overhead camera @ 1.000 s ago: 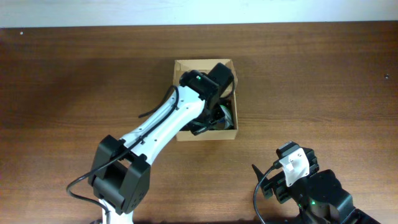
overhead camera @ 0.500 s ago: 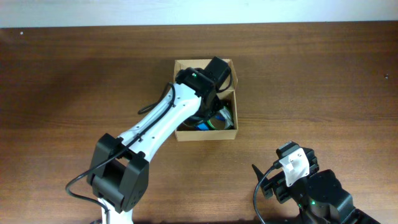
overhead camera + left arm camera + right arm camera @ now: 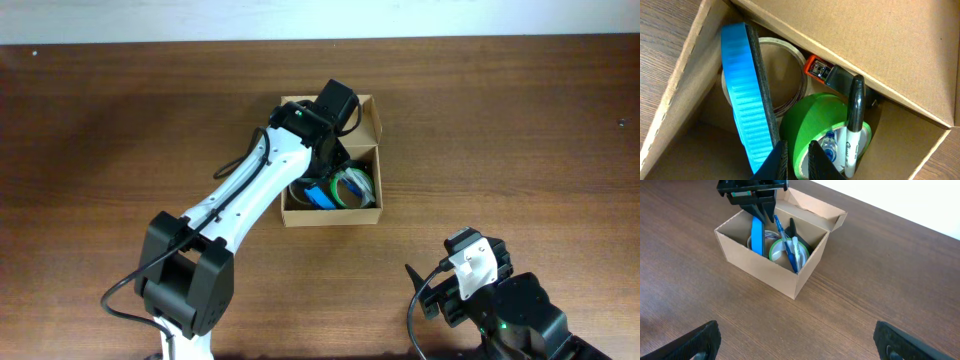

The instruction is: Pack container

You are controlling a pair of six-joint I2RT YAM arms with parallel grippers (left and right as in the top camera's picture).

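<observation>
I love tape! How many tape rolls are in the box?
2. A green roll sits by the black marker; a tan roll is beside the blue packet. Others may be hidden.

**Soft, even light; blur only at the near edges**

Diffuse light is falling evenly on the table [image 3: 520, 130], leaving a paler sheen towards its right side in the overhead view and casting only faint shadows. The walls of the container [image 3: 330, 216] are shading its interior. In the left wrist view the left fingers [image 3: 778, 161] are blurring at the bottom edge. The right fingers [image 3: 695, 342] are showing dark and soft.
</observation>
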